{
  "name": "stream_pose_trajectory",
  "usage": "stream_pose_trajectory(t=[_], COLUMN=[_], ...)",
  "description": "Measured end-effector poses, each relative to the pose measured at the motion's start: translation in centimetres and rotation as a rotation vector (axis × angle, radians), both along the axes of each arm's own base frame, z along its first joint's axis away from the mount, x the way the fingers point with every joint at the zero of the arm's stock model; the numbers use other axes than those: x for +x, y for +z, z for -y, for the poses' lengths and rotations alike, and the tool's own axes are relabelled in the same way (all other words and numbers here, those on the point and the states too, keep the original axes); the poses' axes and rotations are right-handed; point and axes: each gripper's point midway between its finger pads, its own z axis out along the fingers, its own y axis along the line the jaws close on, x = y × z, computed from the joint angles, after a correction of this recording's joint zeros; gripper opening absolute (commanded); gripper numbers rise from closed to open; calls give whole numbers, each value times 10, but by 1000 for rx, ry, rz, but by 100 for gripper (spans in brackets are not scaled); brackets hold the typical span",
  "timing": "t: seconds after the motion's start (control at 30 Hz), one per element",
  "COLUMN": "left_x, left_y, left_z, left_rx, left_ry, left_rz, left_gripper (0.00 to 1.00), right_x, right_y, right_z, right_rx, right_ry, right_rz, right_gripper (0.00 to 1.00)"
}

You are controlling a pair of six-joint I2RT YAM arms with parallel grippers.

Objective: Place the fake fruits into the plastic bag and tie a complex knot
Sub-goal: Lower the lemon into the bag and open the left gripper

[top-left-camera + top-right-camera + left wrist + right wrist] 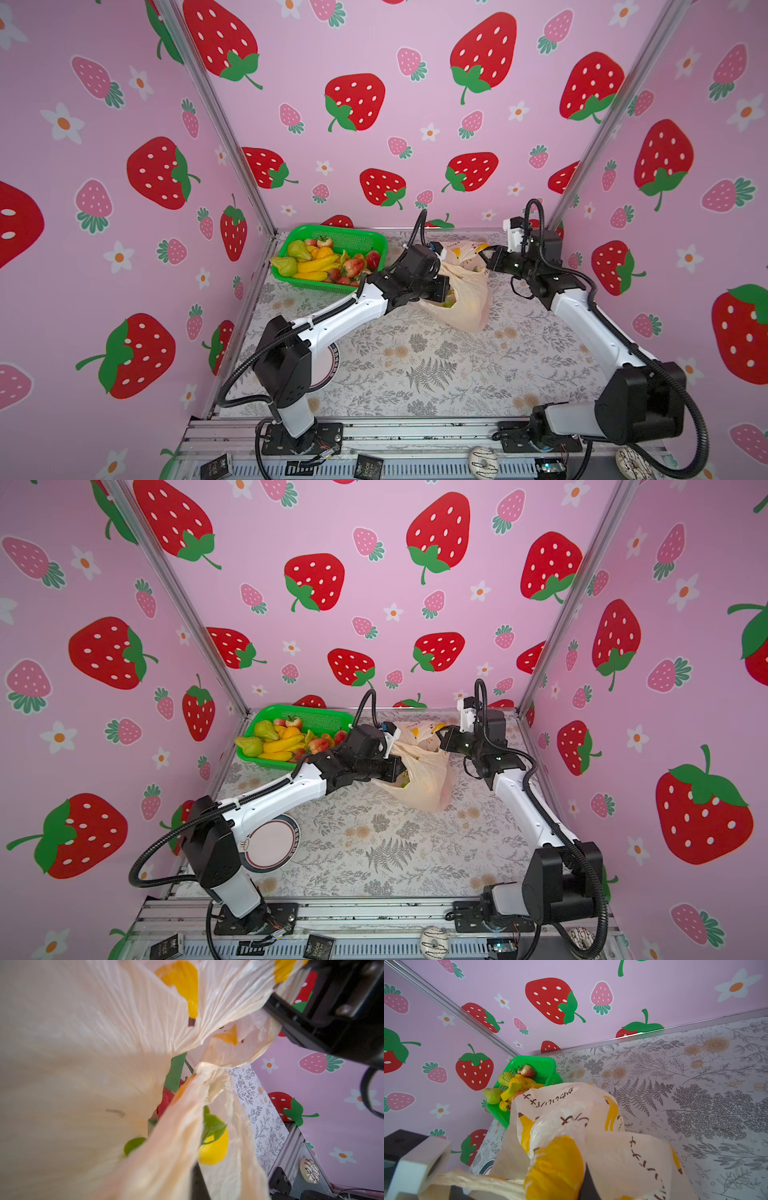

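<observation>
1. Nearest the viewer, a metal rail runs along the near edge of the table, with two toy doughnuts lying just in front of it.
2. A plate lies by the left edge, partly under the left arm.
3. The plastic bag sits toward the far edge, right of centre, with its mouth stretched between the two grippers.
4. The left gripper is clamped tight on the bag's rim.
5. The right gripper is clamped tight on the film at the bag's far right side, pinching a printed banana.
6. In the left wrist view, fake fruits show inside the bag: one yellow with a green leaf, plus red and green pieces.
7. More fruits fill the green basket in the far left corner.
</observation>
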Motion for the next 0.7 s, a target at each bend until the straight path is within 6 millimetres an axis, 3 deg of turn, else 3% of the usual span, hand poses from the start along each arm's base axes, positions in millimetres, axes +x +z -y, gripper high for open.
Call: stream_pose_trajectory(t=[0.1, 0.23, 0.33, 0.47, 0.7], left_x=[7, 11, 14, 19, 15], left_y=[-14, -36, -39, -24, 15], left_z=[13, 19, 16, 6, -30], left_rx=[-4, 18, 20, -9, -86], left_ry=[-7, -11, -8, 2, 13], left_rz=[-24, -60, -68, -54, -21], left_gripper=[0, 17, 29, 39, 46], right_x=[0, 1, 2, 3, 4], right_y=[0, -1, -1, -2, -6], right_z=[1, 1, 2, 4, 8], right_rx=[-4, -10, -15, -30, -56], right_ry=[-4, -7, -12, -18, -36], right_rz=[2, 5, 8, 14, 10], right_gripper=[7, 7, 7, 7, 7])
